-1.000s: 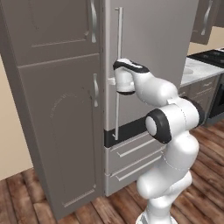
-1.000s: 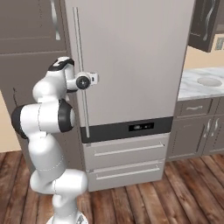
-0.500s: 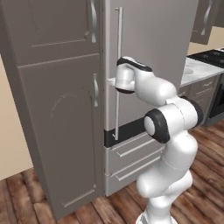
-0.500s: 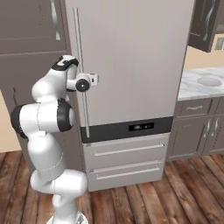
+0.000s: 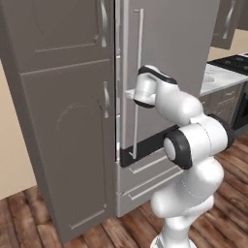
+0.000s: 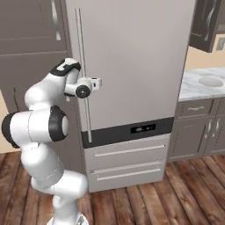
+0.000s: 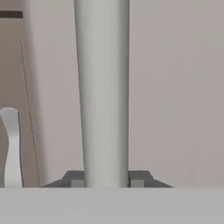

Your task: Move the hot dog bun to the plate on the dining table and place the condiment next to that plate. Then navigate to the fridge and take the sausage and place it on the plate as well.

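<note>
gripper (image 7: 106, 179): clamped on fridge door handle (image 7: 103, 92), mid-height | fridge (image 6: 140, 66): door cracked open at handle side | cabinet handle (image 7: 11, 146): left of fridge door handle

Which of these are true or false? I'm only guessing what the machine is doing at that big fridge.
1. The gripper is shut on the fridge handle. True.
2. The fridge door is swung wide open. False: it looks at most barely cracked in the left base view.
3. A sausage is held in the gripper. False: only the tall vertical handle sits between its fingertips.
4. A marble counter lies to the right of the fridge. True.
5. The floor is tiled white. False: it is brown wood planks.
</note>
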